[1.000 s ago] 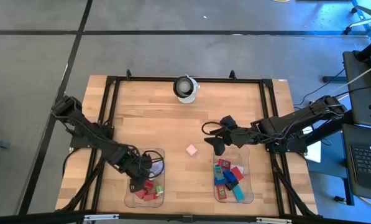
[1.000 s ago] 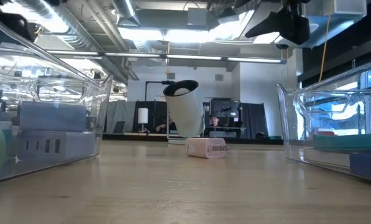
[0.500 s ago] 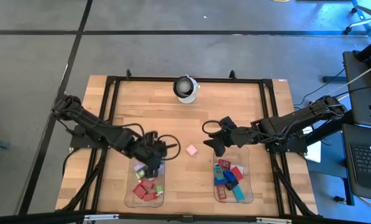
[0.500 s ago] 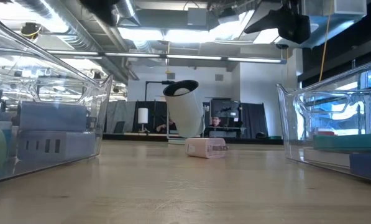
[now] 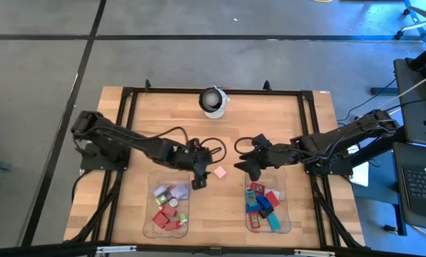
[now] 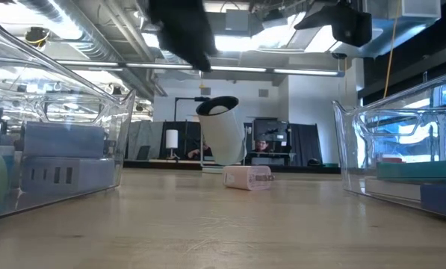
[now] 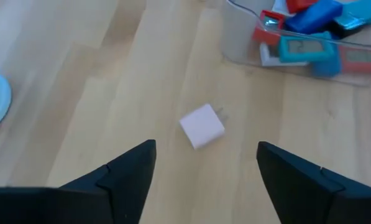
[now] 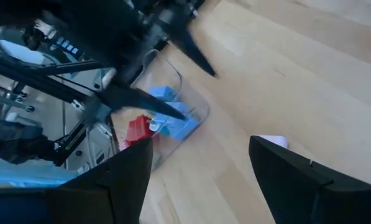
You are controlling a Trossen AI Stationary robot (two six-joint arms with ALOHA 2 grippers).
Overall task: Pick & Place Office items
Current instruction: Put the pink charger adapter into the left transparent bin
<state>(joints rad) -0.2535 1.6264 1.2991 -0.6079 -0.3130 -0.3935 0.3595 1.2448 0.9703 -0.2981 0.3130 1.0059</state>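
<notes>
left tray red, lilac items, right tray blue, red, both grippers spread, empty

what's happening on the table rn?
Sorting small office items into two clear trays. The left tray and right tray both hold pieces. One pink block lies loose on the wood between them. The left gripper hovers open right beside it, nothing held. The right gripper waits open on the block's other side.

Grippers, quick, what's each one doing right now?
Left gripper: open, empty, above the pink block.
Right gripper: open, empty.
</notes>
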